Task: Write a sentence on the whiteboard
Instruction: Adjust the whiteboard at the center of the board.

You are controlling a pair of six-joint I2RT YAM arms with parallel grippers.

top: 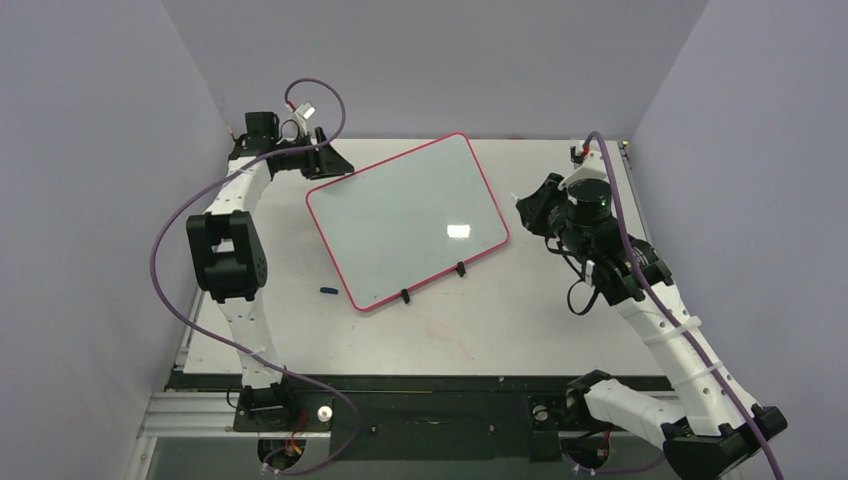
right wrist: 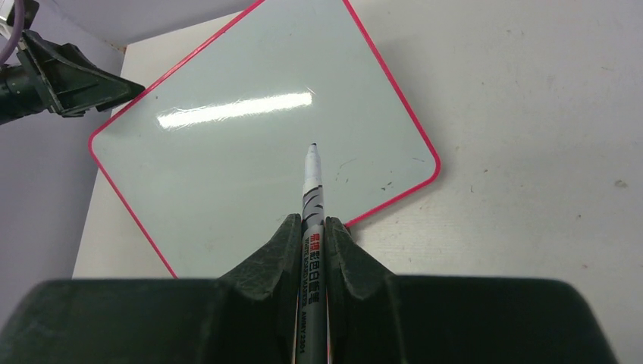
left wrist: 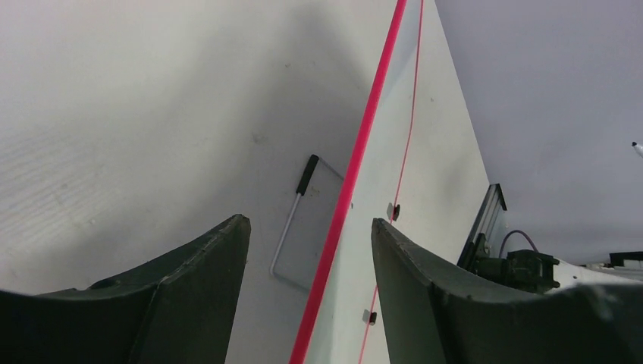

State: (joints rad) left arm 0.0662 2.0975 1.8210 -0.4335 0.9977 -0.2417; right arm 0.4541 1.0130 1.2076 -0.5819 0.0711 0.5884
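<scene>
Right, the whiteboard (top: pixel 405 220) lies in the middle of the table (top: pixel 520 330), turned at an angle so one rounded corner points to the far right, its red rim bright against the pale top and its two black clips on the near edge. The face is plain white with a bar of reflected light and a few faint specks near one corner. At the far left corner sits the left gripper (top: pixel 325 160), jaws standing well apart, and in its own camera the red rim runs up between the two dark fingers (left wrist: pixel 189 288) (whether either one touches the board, I cannot tell). On the right, the right gripper (right wrist: pixel 312 220) is clamped tight on a white marker (right wrist: pixel 312 182), barrel pinched between the fingers, black tip pointing out over the board near its right-hand corner; from the overhead view that hand hovers just beside the board's right edge. Tip on the surface or above it? Can't say. A small dark-blue object (top: pixel 327 291) lies on the table just beside the board's left edge.
</scene>
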